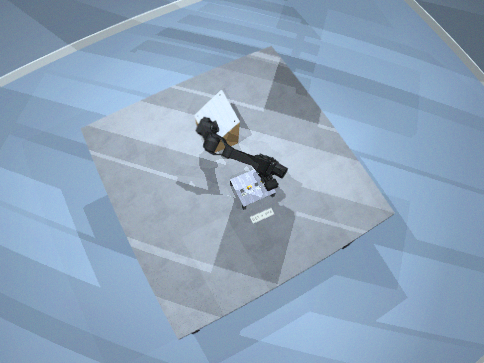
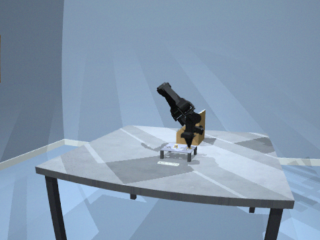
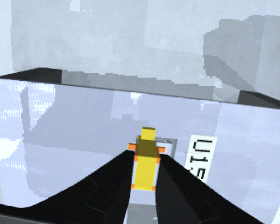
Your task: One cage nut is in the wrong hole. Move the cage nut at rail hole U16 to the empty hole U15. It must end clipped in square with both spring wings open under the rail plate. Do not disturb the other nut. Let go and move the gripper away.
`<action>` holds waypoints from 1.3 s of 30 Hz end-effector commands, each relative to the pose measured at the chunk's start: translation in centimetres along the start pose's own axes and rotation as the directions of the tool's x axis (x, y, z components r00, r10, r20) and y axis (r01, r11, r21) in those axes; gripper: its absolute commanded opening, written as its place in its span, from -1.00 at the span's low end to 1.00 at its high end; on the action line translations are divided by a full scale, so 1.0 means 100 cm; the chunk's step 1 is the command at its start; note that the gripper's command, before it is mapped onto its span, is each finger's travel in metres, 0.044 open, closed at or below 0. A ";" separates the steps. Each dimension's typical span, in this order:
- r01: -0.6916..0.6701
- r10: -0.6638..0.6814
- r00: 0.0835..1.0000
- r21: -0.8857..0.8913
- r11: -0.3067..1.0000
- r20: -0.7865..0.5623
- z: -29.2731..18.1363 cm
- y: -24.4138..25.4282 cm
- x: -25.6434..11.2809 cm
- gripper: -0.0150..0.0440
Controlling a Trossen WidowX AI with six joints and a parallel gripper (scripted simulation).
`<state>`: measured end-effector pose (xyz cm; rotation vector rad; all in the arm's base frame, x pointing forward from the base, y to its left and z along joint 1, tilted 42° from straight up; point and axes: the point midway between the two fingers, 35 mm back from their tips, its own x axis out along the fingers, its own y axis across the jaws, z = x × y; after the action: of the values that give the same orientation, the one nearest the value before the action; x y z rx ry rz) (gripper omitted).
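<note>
Hand [image 1: 270, 184] [image 2: 189, 147] [image 3: 145, 161] nearly closed, gripping 1 yellow cage nut [image 3: 145, 172] beside the U15 label [image 3: 201, 162].

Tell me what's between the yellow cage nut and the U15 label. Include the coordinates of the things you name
In the wrist view, between the yellow cage nut [image 3: 145, 172] and the U15 label [image 3: 208, 145] lie one gripper [image 3: 145, 161] finger's tip and the square hole's right edge.

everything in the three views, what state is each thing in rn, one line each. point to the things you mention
gripper [image 2: 188, 147] [image 3: 145, 161]: jaws shut on the yellow cage nut, low at the rail plate
yellow cage nut [image 3: 145, 172]: held at the hole beside the U15 label; clipped or not, cannot tell
U15 label [image 3: 200, 162]: face up on the plate, partly hidden by the jaws
rail plate [image 1: 241, 181] [image 2: 169, 148] [image 3: 75, 125]: raised on short dark legs
other nut [image 1: 249, 187] [image 2: 176, 146]: on the plate, apart from the gripper
</note>
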<state>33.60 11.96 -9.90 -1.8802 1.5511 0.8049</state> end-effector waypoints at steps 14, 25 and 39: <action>-0.026 0.026 1.000 0.004 1.000 0.004 0.001 -0.001 0.000 -0.40; -0.031 0.031 1.000 0.004 1.000 0.004 0.001 -0.002 0.000 -0.40; -0.035 0.035 0.999 0.004 0.999 0.004 0.001 -0.004 0.000 -0.40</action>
<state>34.01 12.05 -9.93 -1.8597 1.5832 0.8175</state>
